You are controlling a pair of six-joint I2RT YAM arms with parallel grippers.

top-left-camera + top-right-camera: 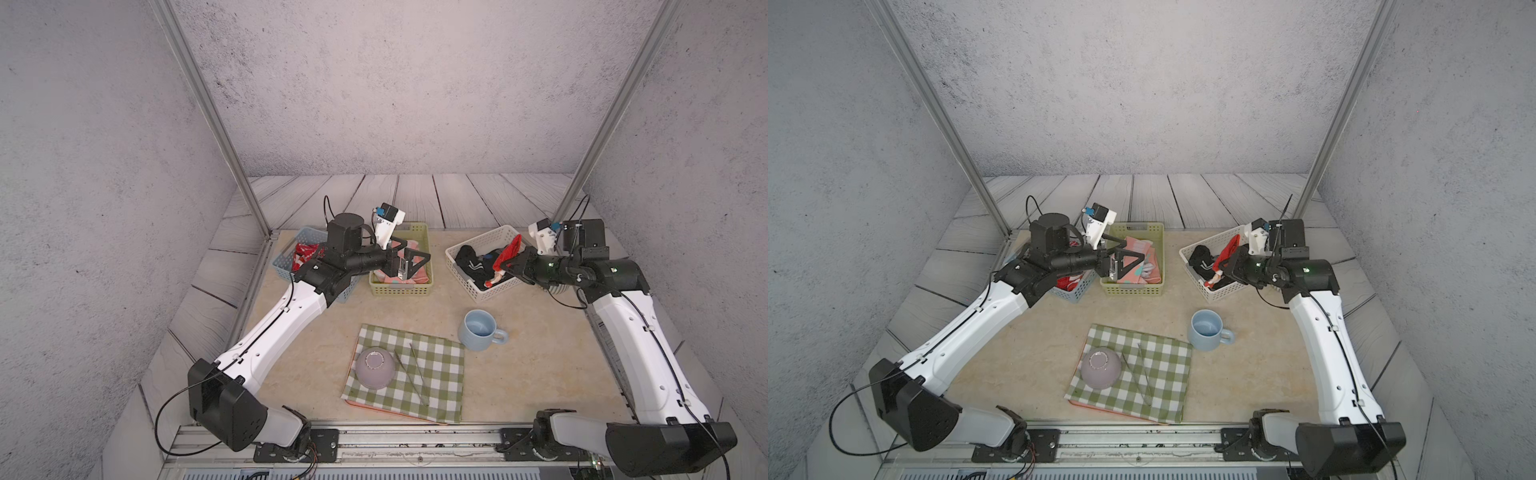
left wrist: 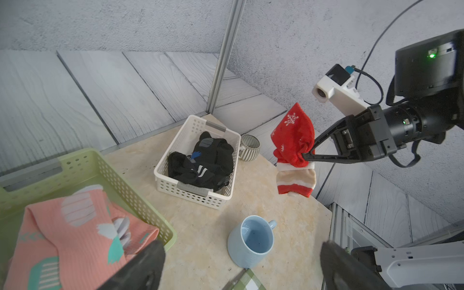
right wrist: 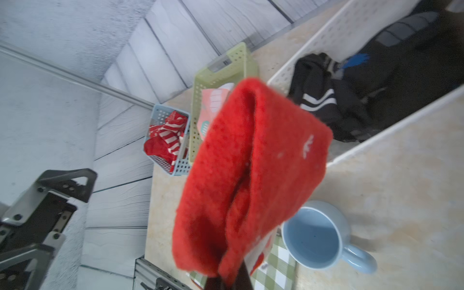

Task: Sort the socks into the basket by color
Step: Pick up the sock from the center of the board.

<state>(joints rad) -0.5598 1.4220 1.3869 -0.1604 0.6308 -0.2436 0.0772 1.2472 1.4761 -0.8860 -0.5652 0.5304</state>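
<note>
The right gripper (image 2: 305, 157) is clenched on a fluffy red snowflake sock (image 2: 293, 135), which hangs clear of the worktop near the white perforated plastic basket (image 2: 193, 198) holding black socks (image 2: 203, 160). The left gripper (image 1: 410, 254), spread wide and empty, hovers over the green perforated basket (image 1: 399, 289) of pink socks (image 2: 62, 226)

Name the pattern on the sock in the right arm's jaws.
Red sock with white snowflakes; best in the left wrist view.

red sock (image 2: 293, 135) (white snowflakes)
</note>
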